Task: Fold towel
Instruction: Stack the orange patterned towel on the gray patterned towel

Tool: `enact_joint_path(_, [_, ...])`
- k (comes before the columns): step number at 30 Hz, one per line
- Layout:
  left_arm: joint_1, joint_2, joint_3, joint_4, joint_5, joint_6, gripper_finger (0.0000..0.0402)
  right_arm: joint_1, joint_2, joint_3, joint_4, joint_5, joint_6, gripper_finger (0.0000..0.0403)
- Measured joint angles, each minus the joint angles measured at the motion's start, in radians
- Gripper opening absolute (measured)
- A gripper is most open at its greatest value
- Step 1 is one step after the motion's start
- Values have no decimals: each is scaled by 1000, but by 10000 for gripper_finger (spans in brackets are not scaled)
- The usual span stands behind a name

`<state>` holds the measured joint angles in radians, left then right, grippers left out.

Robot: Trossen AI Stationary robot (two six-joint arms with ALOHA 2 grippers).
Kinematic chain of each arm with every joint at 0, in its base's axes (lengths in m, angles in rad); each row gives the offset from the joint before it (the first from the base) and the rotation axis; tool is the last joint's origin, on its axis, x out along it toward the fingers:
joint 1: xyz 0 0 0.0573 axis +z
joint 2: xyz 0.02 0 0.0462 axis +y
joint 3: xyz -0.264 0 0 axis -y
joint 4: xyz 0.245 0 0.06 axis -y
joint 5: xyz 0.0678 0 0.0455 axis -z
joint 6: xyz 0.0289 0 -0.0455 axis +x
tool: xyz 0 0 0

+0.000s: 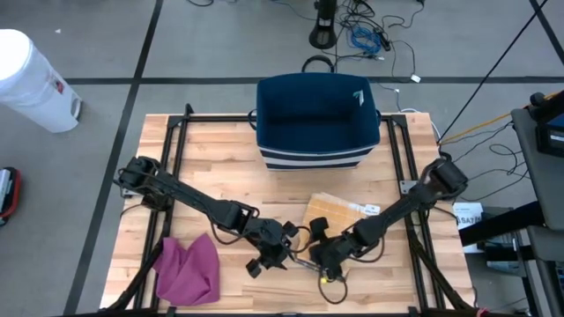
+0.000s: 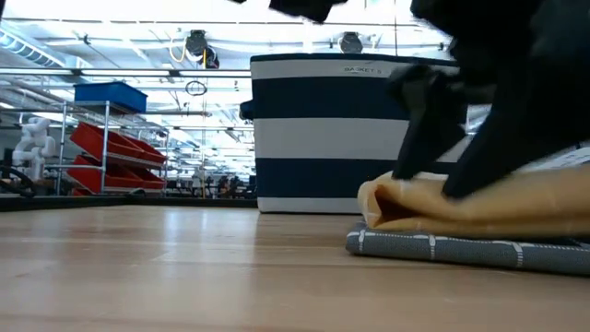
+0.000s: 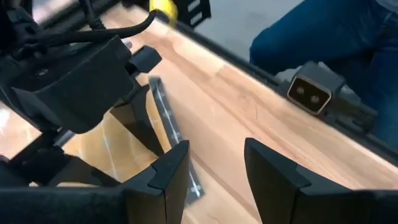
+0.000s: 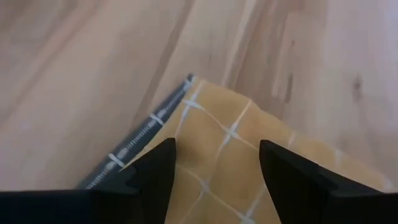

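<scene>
2 grippers are seen close together at the front middle of the wooden table [image 1: 211, 158]. The left gripper [image 1: 280, 248] is positioned just left of the right gripper [image 1: 324, 251], higher up over bare wood; the right gripper is low over the near edge of the yellow towel [image 1: 333, 211].

The towel is lying on the table just in front of the navy-and-white striped basket [image 1: 317, 119], slightly right of centre. In the low view it is shown as a folded tan layer [image 2: 479, 207] resting on a grey layer with white stitching [image 2: 461, 247]. In the right wrist view a yellow corner with a white grid is seen beside the grey stitched edge [image 4: 140, 134].

Left gripper fingers [image 3: 165, 171]: apart, nothing between them; bare wood is seen in the gap. Right gripper fingers [image 4: 155, 168]: apart, spread above the yellow corner; contact with the cloth cannot be told.

1 magenta cloth [image 1: 188, 269] is lying crumpled at the front left of the table, well apart from the towel. 1 white bin [image 1: 31, 79] is standing on the floor beyond the table's left rear corner.
</scene>
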<state>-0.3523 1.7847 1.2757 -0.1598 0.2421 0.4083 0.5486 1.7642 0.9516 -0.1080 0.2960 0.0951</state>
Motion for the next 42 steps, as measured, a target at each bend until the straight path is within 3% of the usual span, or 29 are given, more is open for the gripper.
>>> enact_joint_path(13, [-17, 0, -109, 104, -2, -46, 158, -83, 83, -15, 117, -192, -66, 217])
enact_joint_path(22, [-13, 0, -144, 131, -5, -85, 158, -127, 82, -178, 423, -301, -59, 217])
enact_joint_path(35, [21, 0, -144, 131, -18, -87, 158, -107, 59, -372, 585, -310, 68, 217])
enact_joint_path(42, [40, 0, -144, 130, -18, -93, 158, -71, -28, -468, 586, -341, 188, 217])
